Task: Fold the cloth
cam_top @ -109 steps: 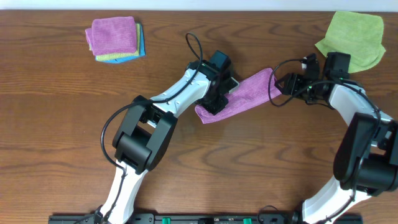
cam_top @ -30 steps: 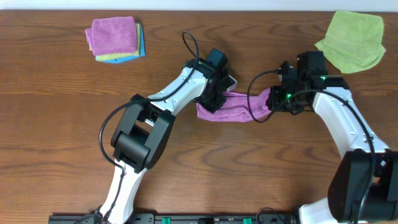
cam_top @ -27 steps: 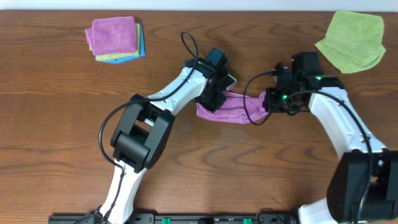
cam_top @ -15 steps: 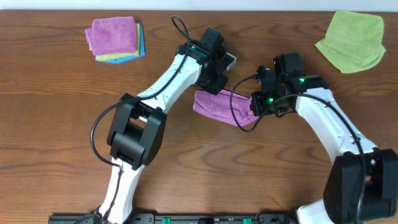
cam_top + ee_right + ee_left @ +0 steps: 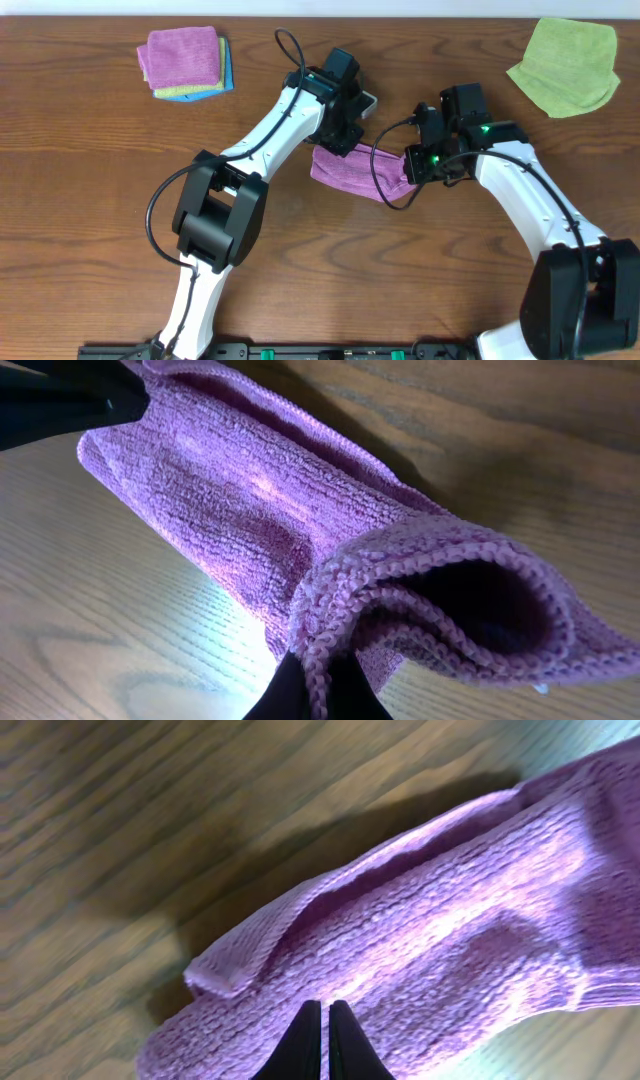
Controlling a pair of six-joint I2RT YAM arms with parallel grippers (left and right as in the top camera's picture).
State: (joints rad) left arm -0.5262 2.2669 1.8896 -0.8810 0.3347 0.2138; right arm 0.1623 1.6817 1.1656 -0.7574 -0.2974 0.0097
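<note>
While the right gripper is pinching it, the purple cloth [image 5: 355,172] is lying bunched in the middle of the wooden table [image 5: 100,200].
From overhead, the left gripper [image 5: 338,142] is empty above its left part and the right gripper [image 5: 414,166] is holding its right end; no box or basket is showing. In the left wrist view, the tightly closed left gripper [image 5: 320,1020] is empty above the fuzzy cloth [image 5: 450,950]. In the right wrist view, the closed right gripper [image 5: 312,685] is holding a soft loop of cloth [image 5: 230,510], so it is looking light and floppy; edges and corners are looking best for grabbing.

Overhead faces down; wrists, seemingly close, share cloth [image 5: 360,172].
</note>
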